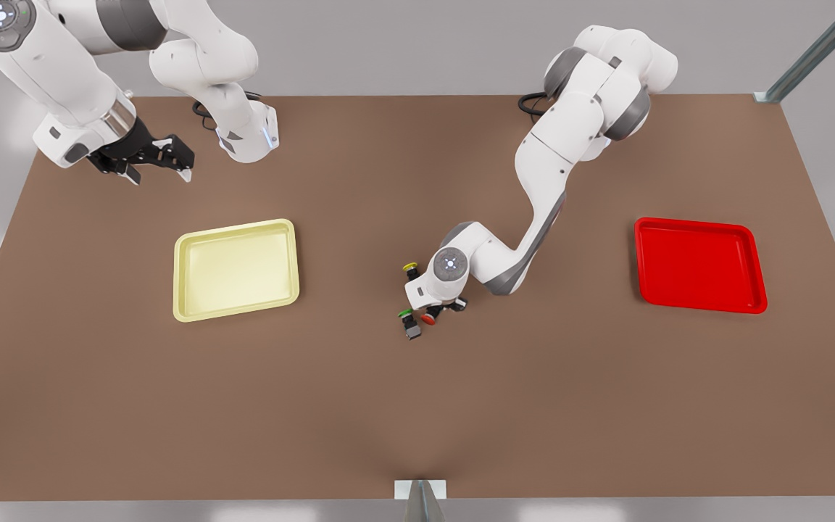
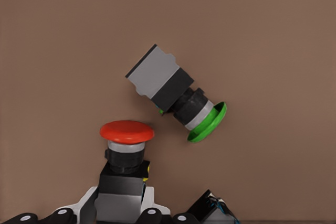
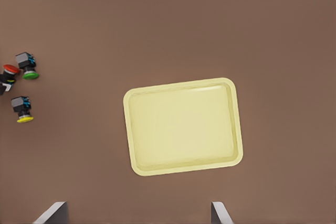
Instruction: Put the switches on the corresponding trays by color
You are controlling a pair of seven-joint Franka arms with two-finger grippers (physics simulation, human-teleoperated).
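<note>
Red switch (image 2: 126,169) body cut off at left wrist view's lower edge between left gripper (image 2: 118,214) fingers; in front view the wrist hides that gripper's fingertips.

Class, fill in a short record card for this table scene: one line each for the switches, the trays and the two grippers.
red switch: on the table centre, between the left gripper's fingers
green switch: on its side beside the red one
yellow switch: nearby, on the table
yellow tray: empty
red tray: empty
left gripper: low at the red switch
right gripper: open, waiting above the table
</note>
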